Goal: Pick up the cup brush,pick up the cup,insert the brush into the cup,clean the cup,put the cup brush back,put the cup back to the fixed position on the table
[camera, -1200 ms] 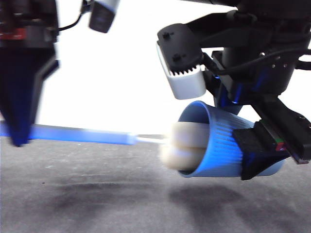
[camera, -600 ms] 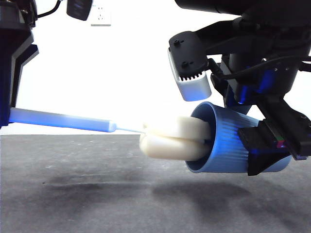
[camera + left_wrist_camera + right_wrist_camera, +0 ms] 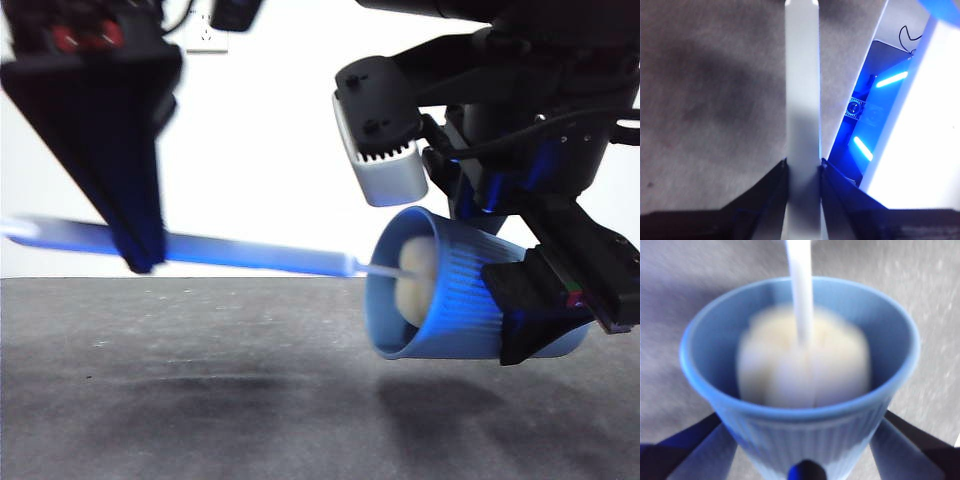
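The left gripper [image 3: 802,170] has its jaws closed tight on the long grey plastic handle of the cup brush [image 3: 801,90]; its cream-yellow sponge head [image 3: 805,365], blurred, sits wholly inside the ribbed blue plastic cup [image 3: 805,430]. The right gripper [image 3: 802,460] clamps that cup's tapered wall from both sides, tipped sideways above the dark grey speckled counter [image 3: 200,400], mouth toward nine o'clock in the front view, its base showing past the jaws.

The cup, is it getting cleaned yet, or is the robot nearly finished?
Both pickups look done: the right gripper holds the cup on its side above the table, and the left gripper clamps the brush handle. Cleaning is in hand, with the sponge head deep inside the cup. Left: putting the brush back, then the cup.
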